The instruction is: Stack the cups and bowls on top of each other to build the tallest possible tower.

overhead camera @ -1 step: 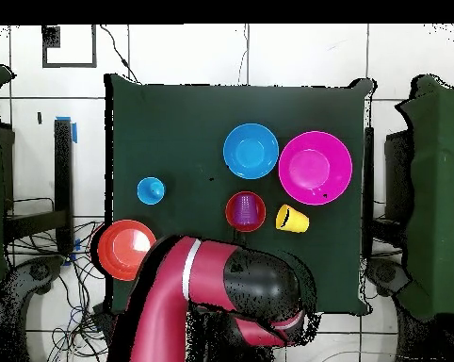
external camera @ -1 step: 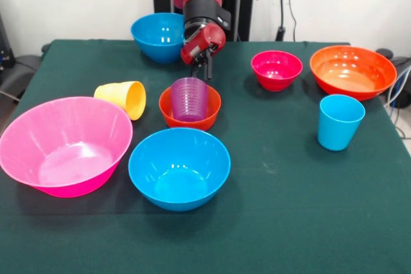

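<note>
The red and black arm's gripper (external camera @ -1 step: 207,67) – finger state unclear – hangs just at twelve o'clock of the translucent ribbed purple cup (external camera @ -1 step: 189,99), which lies on its side inside the small glossy orange-red bowl (external camera @ -1 step: 171,111).

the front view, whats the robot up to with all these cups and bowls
The gripper hangs just behind the purple cup, which lies on its side in the small orange-red bowl. That pair is the only stack. The yellow cup lies on its side; the light blue cup and the other bowls sit apart.
</note>
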